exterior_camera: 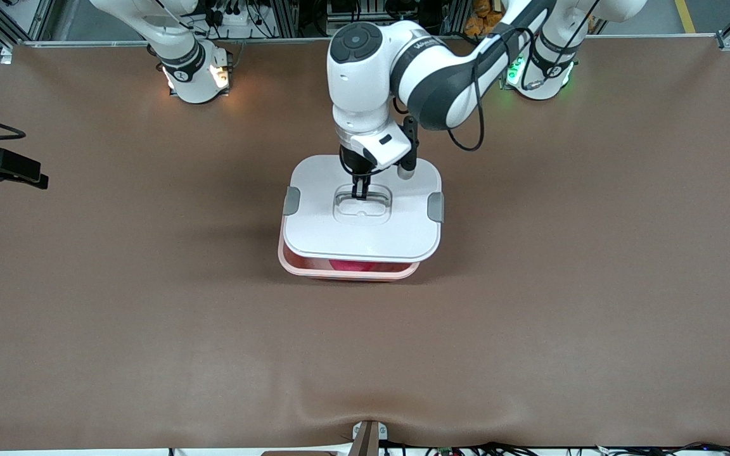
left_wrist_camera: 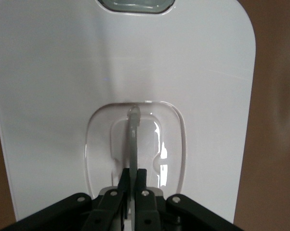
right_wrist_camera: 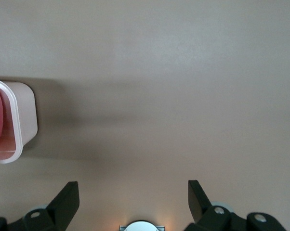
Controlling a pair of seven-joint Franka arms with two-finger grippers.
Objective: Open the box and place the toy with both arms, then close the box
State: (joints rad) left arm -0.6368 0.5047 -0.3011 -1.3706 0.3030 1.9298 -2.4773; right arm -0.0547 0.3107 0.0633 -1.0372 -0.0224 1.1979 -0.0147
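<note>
Pink tub [exterior_camera: 346,271], toy [exterior_camera: 357,265] inside, mid-table. My left gripper [exterior_camera: 360,190] pinches lid [exterior_camera: 365,234] handle [left_wrist_camera: 134,139] (lid offset); misaligned lowering could jam. Right gripper [right_wrist_camera: 133,199] waits, spread empty.

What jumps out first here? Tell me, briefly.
The left end effector is shut on the handle of the white lid, held over the pink box at the table's middle. The pink toy shows inside the box under the lid's edge. The right end effector waits open over bare table.

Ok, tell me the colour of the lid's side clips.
Grey. The clips on the white lid show best in the front view.
</note>
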